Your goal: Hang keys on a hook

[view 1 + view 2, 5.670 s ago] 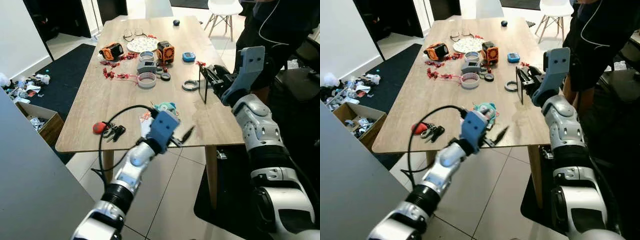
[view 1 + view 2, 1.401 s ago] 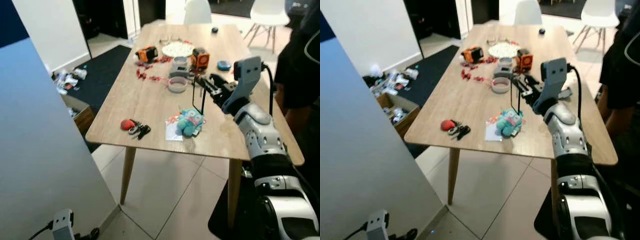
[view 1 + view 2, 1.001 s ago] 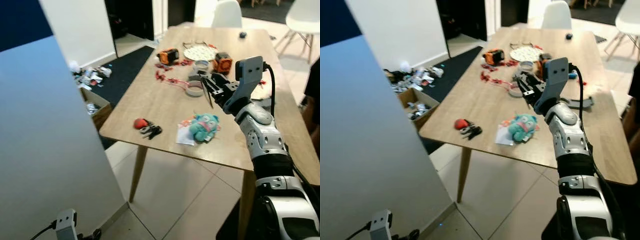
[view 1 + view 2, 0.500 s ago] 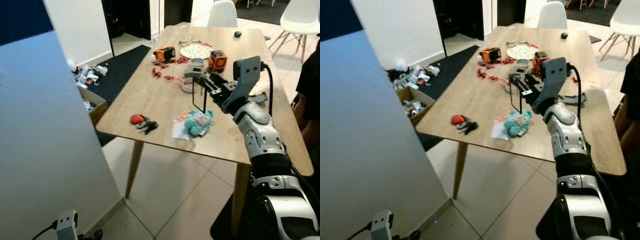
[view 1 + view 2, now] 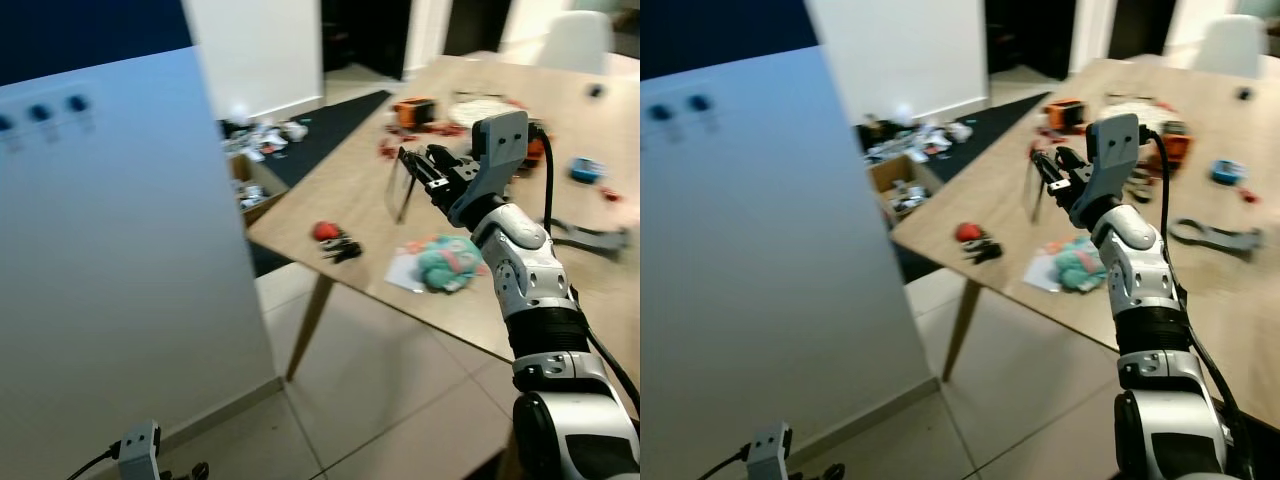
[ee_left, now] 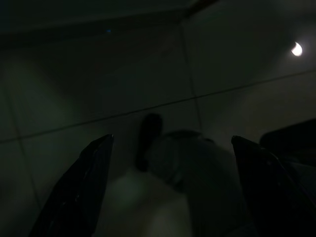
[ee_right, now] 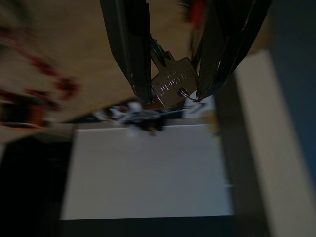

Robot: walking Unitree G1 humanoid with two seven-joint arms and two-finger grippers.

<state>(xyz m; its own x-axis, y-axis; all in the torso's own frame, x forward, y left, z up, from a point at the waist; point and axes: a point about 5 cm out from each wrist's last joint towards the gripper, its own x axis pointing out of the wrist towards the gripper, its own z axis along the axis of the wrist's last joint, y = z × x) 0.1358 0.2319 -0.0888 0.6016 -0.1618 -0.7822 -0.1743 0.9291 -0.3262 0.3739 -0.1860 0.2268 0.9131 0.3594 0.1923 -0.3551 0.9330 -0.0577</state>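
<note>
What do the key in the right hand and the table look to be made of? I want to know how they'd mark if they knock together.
The key held in the right hand looks like bare silvery metal, with a dull shine, stamped lettering and a wire ring through its hole. The table looks like pale wood or wood laminate, matte, with faint grain; blur leaves that open.

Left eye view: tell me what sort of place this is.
Probably a lived-in home dining room: a wooden table cluttered with tools and a plush toy, a white chair beyond it, tiled floor, and a cardboard box of odds and ends.
</note>
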